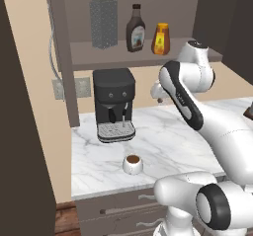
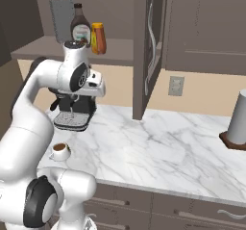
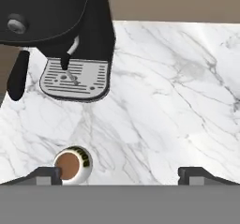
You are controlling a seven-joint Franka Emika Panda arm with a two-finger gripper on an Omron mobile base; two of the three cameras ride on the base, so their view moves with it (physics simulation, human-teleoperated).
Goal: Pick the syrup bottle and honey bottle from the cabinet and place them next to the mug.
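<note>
On the cabinet (image 1: pixel 64 57) shelf we noted, from left to right in the left base view, a grey box grater (image 1: pixel 104 22), then the syrup bottle (image 1: pixel 135 28), then the honey bottle (image 1: pixel 161 39) just beside it. All three stood upright, the two bottles close together but apart from the grater.

Below the shelf, a black coffee machine (image 1: pixel 114 104) sat at the back of the marble counter (image 1: pixel 173 146). The mug (image 1: pixel 133 164), holding brown liquid, stood in front of the machine's drip tray, near the counter's front edge.

To the right, the white arm reached up over the counter, below the shelf. In the hand view we saw the gripper (image 3: pixel 119 174) with its fingertips spread wide, nothing between them; it looked down on the marble, with the mug beside the left fingertip.

Farthest right, in the right base view, a grey cylinder on a dark base (image 2: pixel 236 121) stood at the counter's end, well apart from the mug.
</note>
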